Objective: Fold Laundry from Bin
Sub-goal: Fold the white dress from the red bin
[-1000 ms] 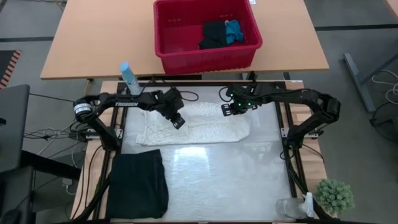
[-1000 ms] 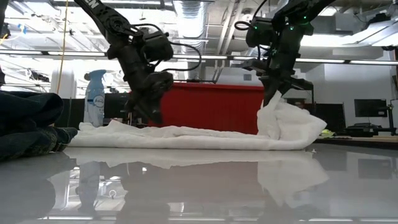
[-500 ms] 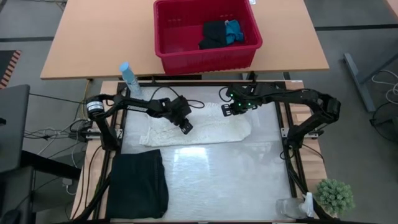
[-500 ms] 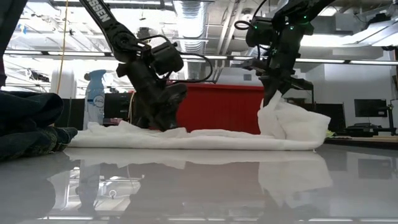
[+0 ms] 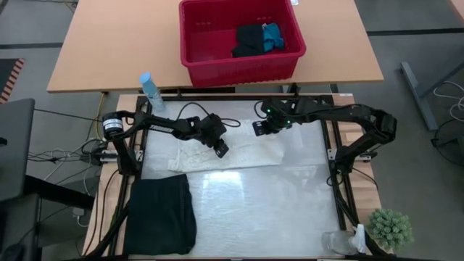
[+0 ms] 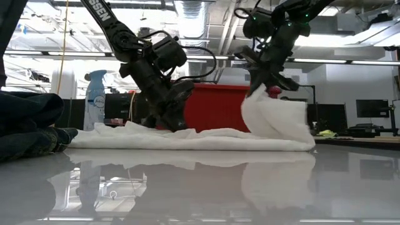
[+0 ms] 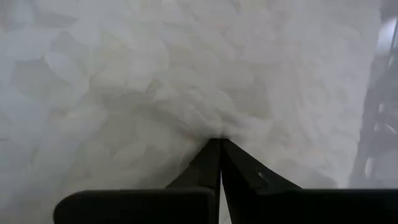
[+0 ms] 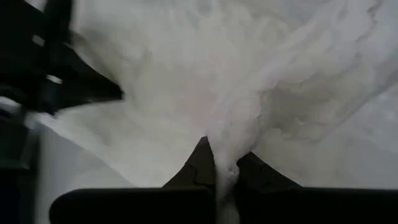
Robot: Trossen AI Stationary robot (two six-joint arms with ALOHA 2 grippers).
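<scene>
High view shows the white garment (image 5: 228,151) spread across the far half of the counter (image 5: 254,210), with 2 arms working it from either end. The left gripper (image 5: 220,149) sits low on the cloth near its middle, jaws closed tight; in the left wrist view they meet in a point pressed into the crinkled fabric, though whether they pinch a fold or only pin it down I cannot tell. The right gripper (image 5: 259,127) has its jaws clamped on the garment's right edge, and the low view shows that end lifted clear of the counter and hanging as a flap toward the middle.

Judging by this, the step in hand is folding the right end over the rest while the left holds the cloth in place. The next move calls for carrying the flap across, laying it flat and letting go without dragging the lower layer.

A black garment (image 5: 161,215) lies on the near left corner. The bin (image 5: 239,69) stands on the far table, holding black and blue items (image 5: 259,38).
</scene>
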